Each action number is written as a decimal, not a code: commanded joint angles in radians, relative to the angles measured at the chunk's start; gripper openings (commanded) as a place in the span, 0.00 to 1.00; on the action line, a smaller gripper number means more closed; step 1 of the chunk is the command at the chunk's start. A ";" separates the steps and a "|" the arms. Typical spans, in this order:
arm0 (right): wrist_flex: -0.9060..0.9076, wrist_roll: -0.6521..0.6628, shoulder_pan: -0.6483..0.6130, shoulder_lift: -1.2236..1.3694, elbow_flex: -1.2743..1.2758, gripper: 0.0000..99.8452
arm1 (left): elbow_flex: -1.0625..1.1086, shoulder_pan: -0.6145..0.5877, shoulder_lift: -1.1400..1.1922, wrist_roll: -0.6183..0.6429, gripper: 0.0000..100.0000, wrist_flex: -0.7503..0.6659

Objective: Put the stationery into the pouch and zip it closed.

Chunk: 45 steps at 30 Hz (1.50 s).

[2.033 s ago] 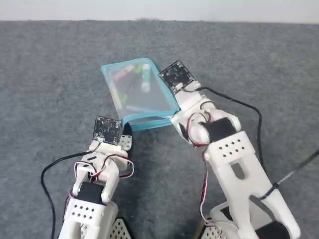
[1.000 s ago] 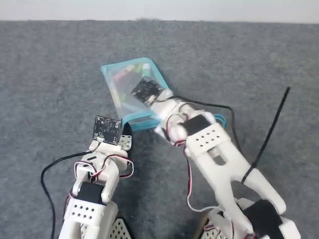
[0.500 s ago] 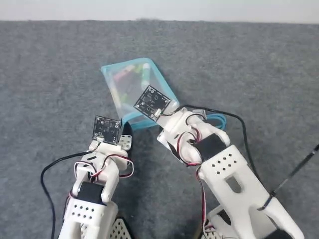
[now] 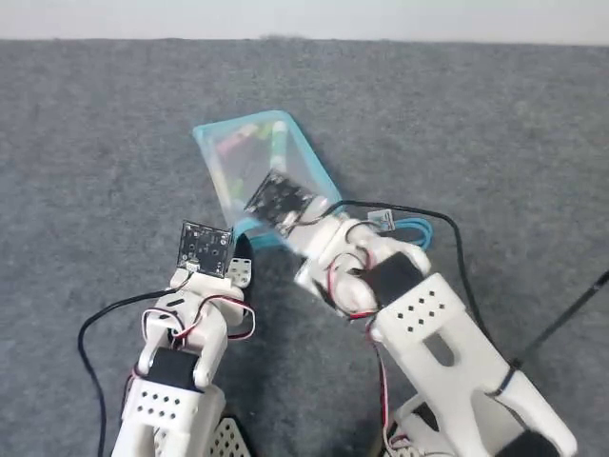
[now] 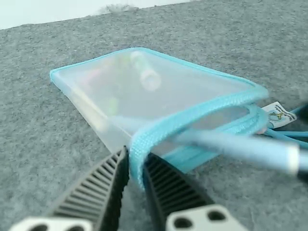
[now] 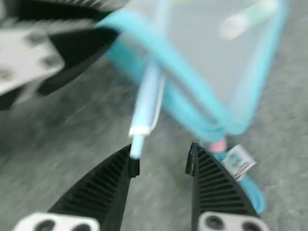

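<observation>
Here, found the translucent pouch [image 4: 243, 167] with teal edging lying flat on the grey table [image 4: 95, 143], with coloured stationery [image 4: 276, 143] visible inside. Saw the left gripper [image 5: 136, 166] closed tight on the pouch's teal corner seam. Noted the right gripper [image 6: 161, 161] spread apart over the pouch's edge near a blue cord [image 4: 414, 228], holding nothing, with a light blue stick [image 6: 147, 101] ending beside one finger; could not tell if touching
</observation>
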 commanded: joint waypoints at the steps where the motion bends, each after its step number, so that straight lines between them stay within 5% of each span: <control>1: 0.102 -0.052 -0.016 0.058 -0.130 0.16 | -0.067 -0.003 -0.018 -0.006 0.01 -0.012; 14: 0.105 -0.078 0.013 0.335 -0.322 0.16 | -0.067 -0.005 -0.018 -0.006 0.01 -0.011; 20: 0.153 -0.002 0.343 0.380 -0.305 0.16 | -0.067 -0.005 -0.018 -0.006 0.01 -0.011; 23: 0.130 0.005 0.407 0.380 -0.308 0.16 | -0.067 -0.003 -0.018 -0.006 0.01 -0.012; 34: 0.124 -0.051 0.111 0.252 -0.302 0.16 | -0.067 -0.005 -0.018 -0.006 0.01 -0.012; 45: 0.035 -0.068 0.045 0.231 -0.310 0.16 | -0.068 -0.005 -0.018 -0.006 0.01 -0.012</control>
